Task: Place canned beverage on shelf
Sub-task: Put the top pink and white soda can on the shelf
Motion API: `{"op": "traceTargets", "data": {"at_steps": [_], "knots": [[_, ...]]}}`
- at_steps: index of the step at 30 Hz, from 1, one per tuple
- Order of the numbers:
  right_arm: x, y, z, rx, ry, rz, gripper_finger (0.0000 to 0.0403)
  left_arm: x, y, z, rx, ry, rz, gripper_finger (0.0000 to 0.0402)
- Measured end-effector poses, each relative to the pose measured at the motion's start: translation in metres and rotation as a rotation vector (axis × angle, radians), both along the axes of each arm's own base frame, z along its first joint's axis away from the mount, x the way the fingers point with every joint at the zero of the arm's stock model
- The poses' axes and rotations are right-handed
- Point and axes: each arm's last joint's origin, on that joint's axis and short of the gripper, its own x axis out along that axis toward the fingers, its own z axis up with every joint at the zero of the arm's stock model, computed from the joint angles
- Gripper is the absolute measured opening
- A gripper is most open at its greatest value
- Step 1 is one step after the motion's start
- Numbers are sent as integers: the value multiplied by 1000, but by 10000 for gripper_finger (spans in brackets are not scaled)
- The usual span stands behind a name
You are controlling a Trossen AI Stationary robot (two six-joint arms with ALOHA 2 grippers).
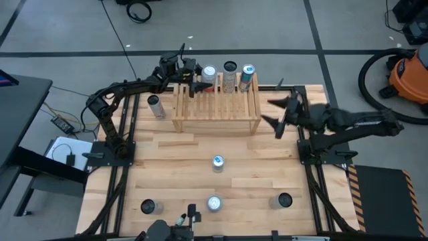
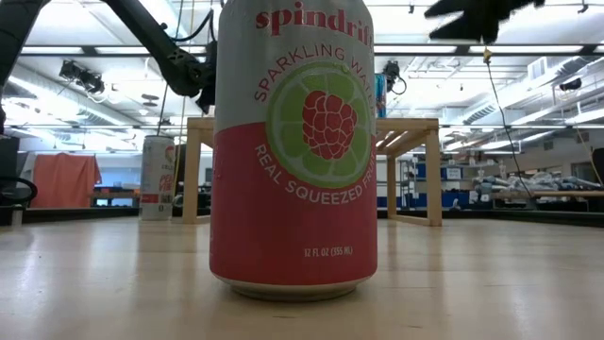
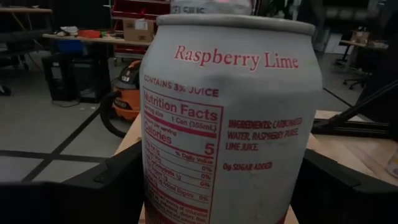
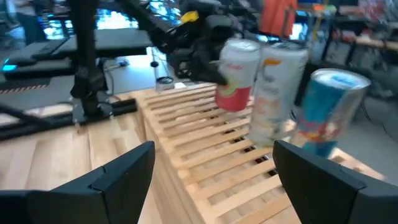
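- While the wooden shelf (image 1: 216,102) stands near the far edge of the worktop (image 1: 254,167), the left gripper (image 1: 198,78) sits at the shelf's far left corner, clenched around a Raspberry Lime can (image 1: 208,73)
- That can's white and red label (image 3: 227,118) fills the left wrist view, with a dark finger (image 3: 106,180) on either side of it
- Beside the held can, along the shelf's far edge, stand a pale can (image 1: 230,75) and then a blue can (image 1: 247,75)
- Just off the shelf's right end hovers the right gripper (image 1: 281,114), its fingers spread wide and grasping nothing
- Left of the shelf, a lone grey can (image 1: 155,105) stands on the worktop
- Nearer than the shelf, four more cans stand on the worktop: one (image 1: 217,163) just in front of the shelf's middle, and three in a row along the near edge (image 1: 148,207) (image 1: 214,203) (image 1: 284,200)
- Seen from worktop level, a Spindrift can (image 2: 293,151) blocks most of the shelf (image 2: 411,132) behind it
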Motion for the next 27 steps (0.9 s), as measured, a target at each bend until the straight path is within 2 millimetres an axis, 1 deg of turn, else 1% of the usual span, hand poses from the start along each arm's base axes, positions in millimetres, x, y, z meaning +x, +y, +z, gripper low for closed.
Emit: {"op": "traceTargets", "data": {"at_steps": [1,6,13,20,27], "knots": [[1,0,-11,-19,-11,9,336,0,0,0,-1,0,-1,315],[0,1,-53,-63,-71,27,336,-3,3,0,-13,3,11,315],[-6,0,-99,-65,-72,31,336,-3,3,0,-22,1,12,315],[-9,0,-121,-46,-124,28,336,-3,4,0,-28,0,19,315],[-10,0,-127,11,-131,22,336,-4,5,0,-29,0,22,315]]}}
